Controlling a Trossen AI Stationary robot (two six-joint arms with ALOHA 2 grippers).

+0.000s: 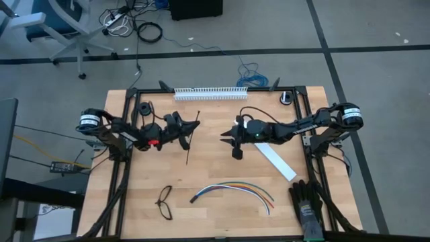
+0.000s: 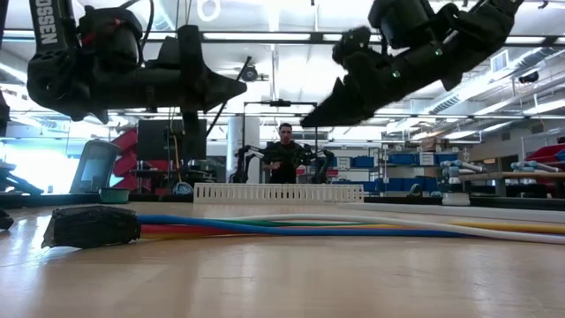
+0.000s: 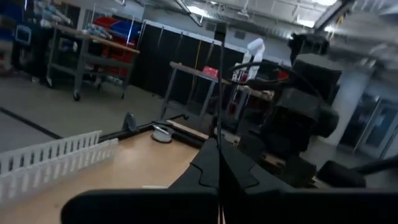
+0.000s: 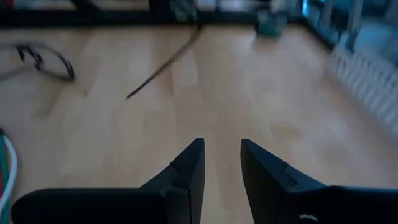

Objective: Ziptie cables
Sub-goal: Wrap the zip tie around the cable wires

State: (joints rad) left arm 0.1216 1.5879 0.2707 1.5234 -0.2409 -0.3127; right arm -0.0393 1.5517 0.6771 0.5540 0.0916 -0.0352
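Dark ziptie (image 1: pixel 191 139) hangs clenched in the left gripper (image 1: pixel 185 130); right gripper (image 1: pixel 231 140), fingers parted and empty, beside it, must next move in toward the ziptie.

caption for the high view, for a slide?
Left hand holds the ziptie above the table; right hand hovers open opposite; cables lie near the front edge.

light: even overhead, bright ceiling fixtures glare in low view | shadows: soft, short under both arms on table (image 1: pixel 222 175) | low view: arms backlit to near silhouettes, cables (image 2: pixel 309 225) in foreground soft | left wrist: motion smear at far side, background soft | right wrist: whole frame blurred, ziptie (image 4: pixel 163 62) streaked
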